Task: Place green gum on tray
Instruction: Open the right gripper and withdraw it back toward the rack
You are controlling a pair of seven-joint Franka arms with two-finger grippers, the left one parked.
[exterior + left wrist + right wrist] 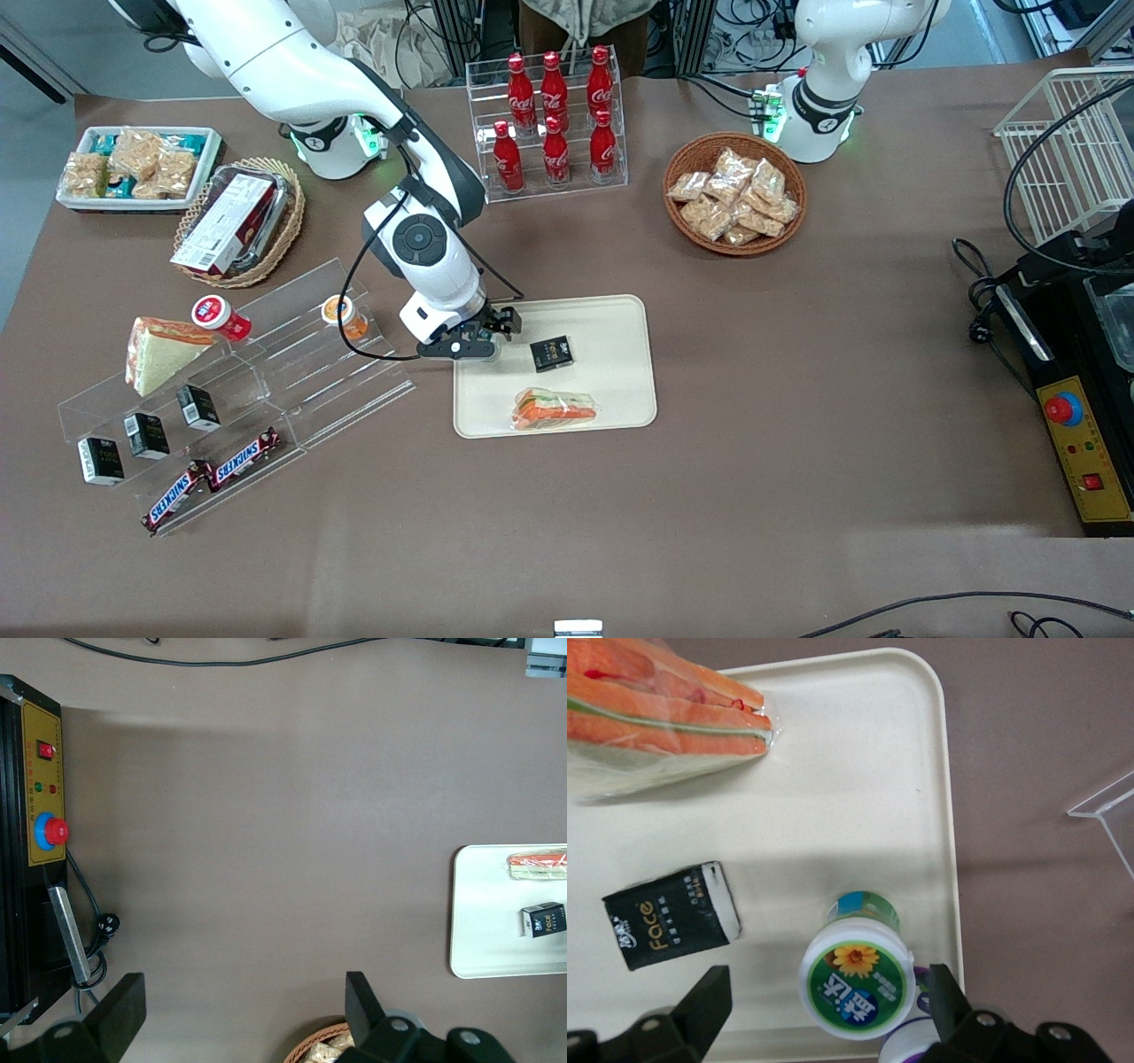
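A brown table [797,425] is seen filling nearly the whole frame of the front view. A strip of grey floor [35,53] is shown at the upper left. Tangled cables [735,35] are seen along the top edge. A white wire basket [1063,133] is placed at the upper right, and a black control box [1085,452] with a yellow panel is set at the right edge. Even light is cast, with pale glare at the lower right.
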